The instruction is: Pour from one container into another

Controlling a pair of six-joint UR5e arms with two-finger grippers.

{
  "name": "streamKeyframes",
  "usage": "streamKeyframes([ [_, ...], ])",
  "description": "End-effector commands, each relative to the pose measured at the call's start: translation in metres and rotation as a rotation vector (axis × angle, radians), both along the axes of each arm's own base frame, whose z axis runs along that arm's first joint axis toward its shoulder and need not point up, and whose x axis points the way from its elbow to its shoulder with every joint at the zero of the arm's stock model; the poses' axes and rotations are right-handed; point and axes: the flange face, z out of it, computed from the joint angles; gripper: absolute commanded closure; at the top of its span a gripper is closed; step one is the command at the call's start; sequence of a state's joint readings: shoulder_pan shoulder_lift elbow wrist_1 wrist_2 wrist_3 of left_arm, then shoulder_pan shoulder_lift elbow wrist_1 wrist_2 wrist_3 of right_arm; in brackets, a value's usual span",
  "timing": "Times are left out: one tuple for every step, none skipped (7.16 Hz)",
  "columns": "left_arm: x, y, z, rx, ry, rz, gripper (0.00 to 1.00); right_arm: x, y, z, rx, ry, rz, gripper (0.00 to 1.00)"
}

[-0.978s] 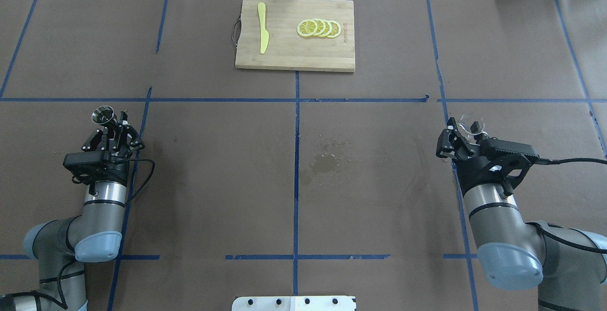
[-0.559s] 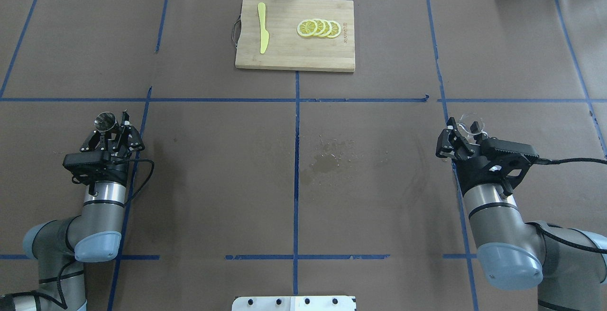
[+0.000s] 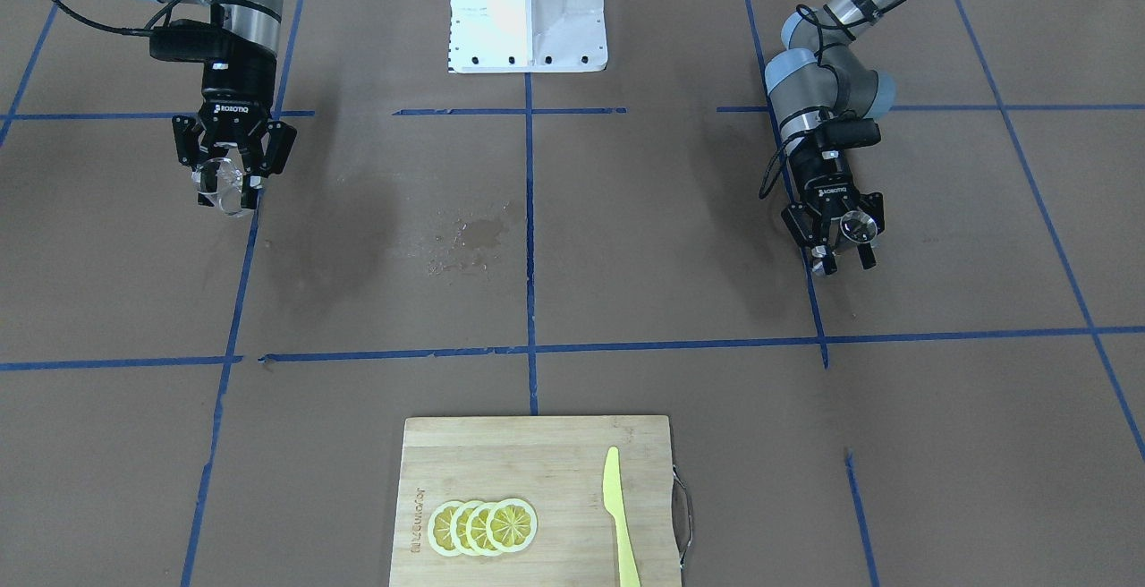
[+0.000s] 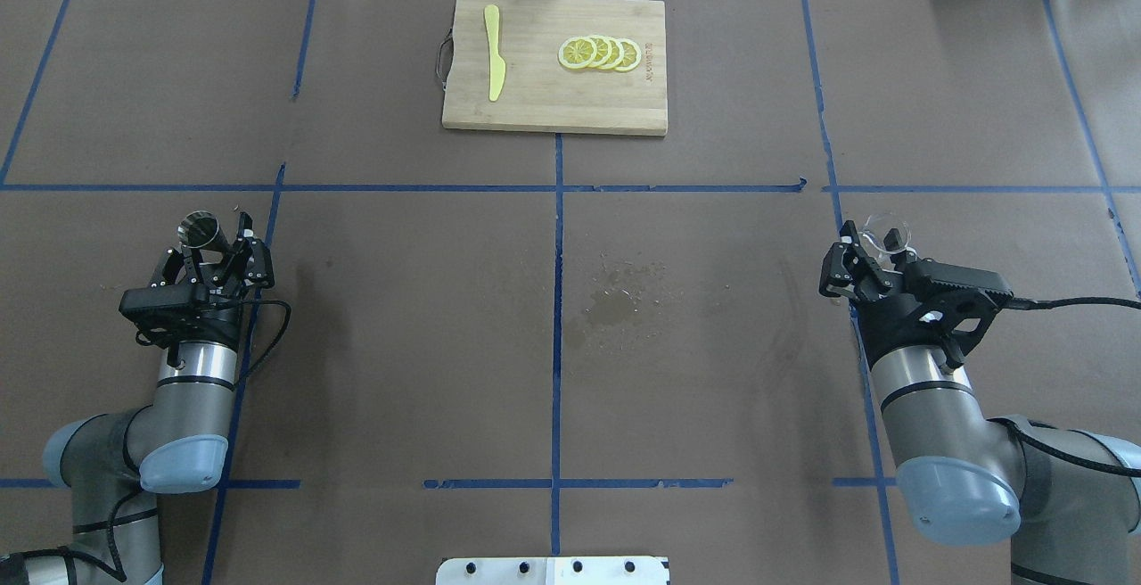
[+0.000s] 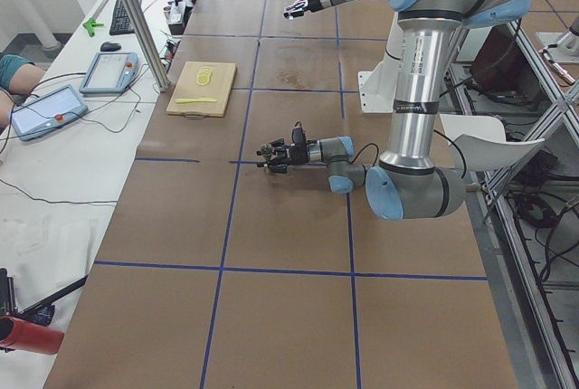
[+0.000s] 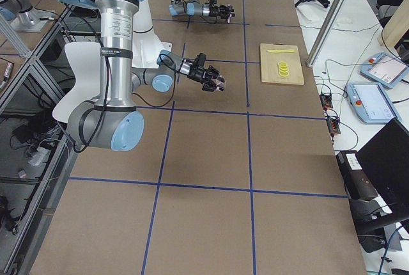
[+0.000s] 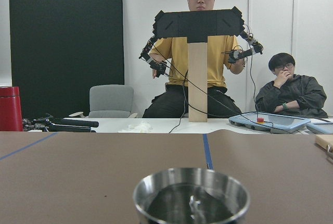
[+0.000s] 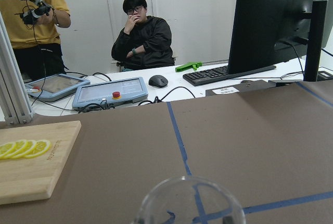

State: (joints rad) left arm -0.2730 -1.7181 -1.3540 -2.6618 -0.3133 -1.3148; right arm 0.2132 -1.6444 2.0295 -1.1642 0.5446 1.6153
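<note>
Left jaws around jigger (image 4: 198, 229), right jaws around glass cup (image 4: 886, 236)

Silver arms (image 4: 192, 380), pale-blue joints, seemingly black grippers.

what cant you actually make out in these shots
- Glass cup contents: right wrist view cuts off all but the clear rim.
- Jigger lower cone and waist: cut by the left wrist view's bottom edge.
- Left gripper contact with the jigger: too small overhead.
</note>
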Motion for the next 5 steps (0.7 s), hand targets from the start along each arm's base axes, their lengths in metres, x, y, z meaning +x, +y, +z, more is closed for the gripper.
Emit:
streamKeyframes([
  [0.003, 0.001, -0.003, -0.018, 0.018, 0.038, 0.0, 0.0, 0.0, 0.001, 0.001, 0.003, 0.001, 1.0],
  [-0.002, 0.003, -0.003, -0.026, 0.025, 0.052, 0.0, 0.001, 0.0, 0.003, 0.0, 0.008, 0.001, 1.0],
  [-0.01, 0.005, 0.0, -0.03, 0.021, 0.059, 0.0, 0.001, 0.0, 0.003, 0.0, 0.008, 0.001, 1.0],
  [-0.02, 0.009, -0.001, -0.038, 0.029, 0.078, 0.0, 0.001, 0.0, 0.005, -0.001, 0.012, 0.001, 1.0],
  [-0.028, 0.012, 0.002, -0.041, 0.022, 0.083, 0.0, 0.001, 0.0, 0.006, -0.002, 0.015, 0.001, 1.0],
])
